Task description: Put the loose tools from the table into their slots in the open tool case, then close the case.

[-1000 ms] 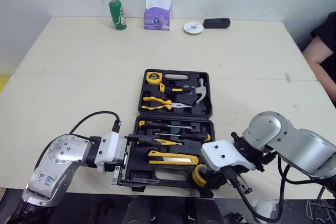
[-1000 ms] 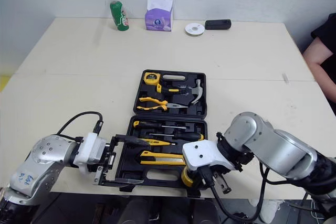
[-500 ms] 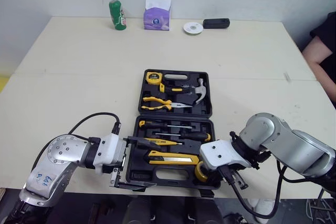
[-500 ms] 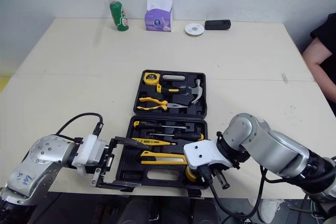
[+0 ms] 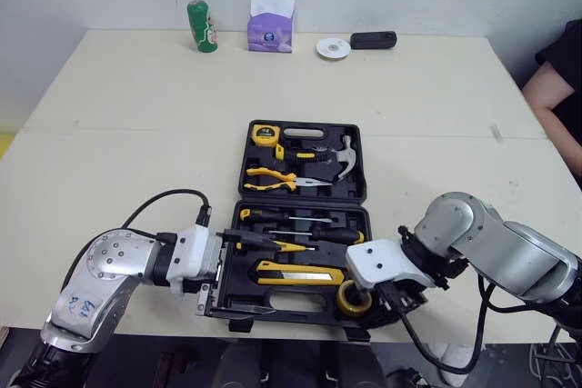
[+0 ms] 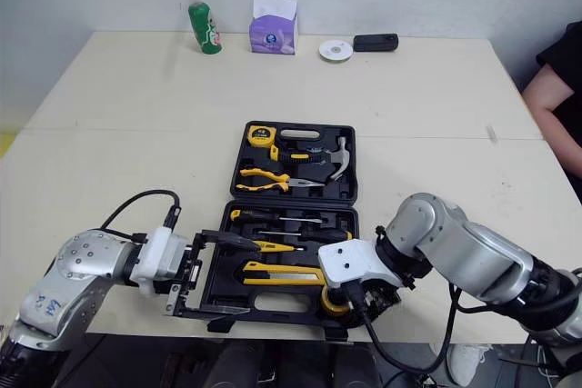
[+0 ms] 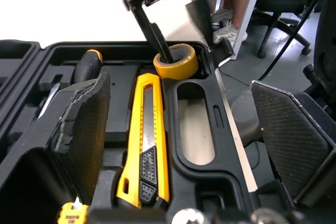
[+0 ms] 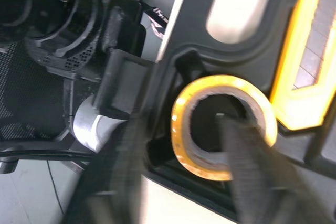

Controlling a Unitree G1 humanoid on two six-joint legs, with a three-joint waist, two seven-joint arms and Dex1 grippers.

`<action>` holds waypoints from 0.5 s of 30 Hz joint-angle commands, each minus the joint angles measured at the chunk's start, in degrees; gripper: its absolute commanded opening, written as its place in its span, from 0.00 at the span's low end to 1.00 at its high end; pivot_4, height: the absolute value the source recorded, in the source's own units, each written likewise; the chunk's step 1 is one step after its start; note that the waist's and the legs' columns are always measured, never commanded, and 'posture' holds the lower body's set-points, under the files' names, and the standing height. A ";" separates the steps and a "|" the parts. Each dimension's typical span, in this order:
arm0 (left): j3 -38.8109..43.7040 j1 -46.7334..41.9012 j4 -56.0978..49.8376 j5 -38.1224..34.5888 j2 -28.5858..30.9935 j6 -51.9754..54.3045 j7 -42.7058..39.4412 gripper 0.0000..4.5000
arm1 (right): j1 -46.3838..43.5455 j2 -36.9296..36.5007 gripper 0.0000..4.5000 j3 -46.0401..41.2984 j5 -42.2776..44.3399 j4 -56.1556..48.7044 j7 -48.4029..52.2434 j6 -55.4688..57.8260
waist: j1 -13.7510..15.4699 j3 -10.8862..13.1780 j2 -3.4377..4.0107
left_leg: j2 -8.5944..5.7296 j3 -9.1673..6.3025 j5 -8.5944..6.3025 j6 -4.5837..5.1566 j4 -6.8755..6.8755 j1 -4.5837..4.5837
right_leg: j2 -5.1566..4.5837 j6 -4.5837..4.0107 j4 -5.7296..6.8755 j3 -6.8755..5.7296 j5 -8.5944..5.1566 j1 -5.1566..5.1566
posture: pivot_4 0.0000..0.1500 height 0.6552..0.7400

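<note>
Beige surface [image 5: 136, 134] bears the open case [image 5: 356, 163], tools slotted, tape [image 7: 176, 65] seated under the right hand [image 5: 368, 299], grip unclear; left hand [image 5: 262, 279] wide; closing remains.

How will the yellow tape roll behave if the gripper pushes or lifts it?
The tape roll is round, so on edge it would probably roll; lying flat in the case it should stay. Its hollow core suggests it is light.

The tape [image 5: 353, 296] has gone from the case's [image 5: 304, 124] near edge down into its corner slot; the right gripper [image 8: 178, 120] has loosened.
</note>
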 commanded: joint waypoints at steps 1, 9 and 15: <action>1.02 0.39 -0.77 -0.93 0.73 0.27 -0.12 1.00 | 0.45 -0.39 0.91 -3.46 3.17 -1.46 1.24 0.45 | -0.02 0.00 0.00 | 0.00 0.00 0.00 0.00 0.01 0.00 | 0.00 0.00 0.00 0.00 0.00 0.00 | 1.00 1.00; 1.44 0.95 -0.88 -0.93 1.40 0.60 -0.23 1.00 | 0.84 -3.02 0.91 -7.21 7.72 -1.79 4.99 -0.42 | 0.02 0.00 0.00 | 0.01 0.00 -0.02 0.03 0.00 -0.01 | -0.01 0.00 -0.01 0.00 0.00 0.00 | 1.00 1.00; 1.82 1.24 -0.77 -0.48 1.43 0.19 0.12 1.00 | 3.78 -5.39 0.91 -13.64 12.45 0.14 5.49 -1.22 | 0.08 0.00 0.00 | 0.00 -0.01 -0.03 0.04 0.00 -0.02 | -0.02 0.00 -0.02 -0.01 0.00 0.00 | 1.00 1.00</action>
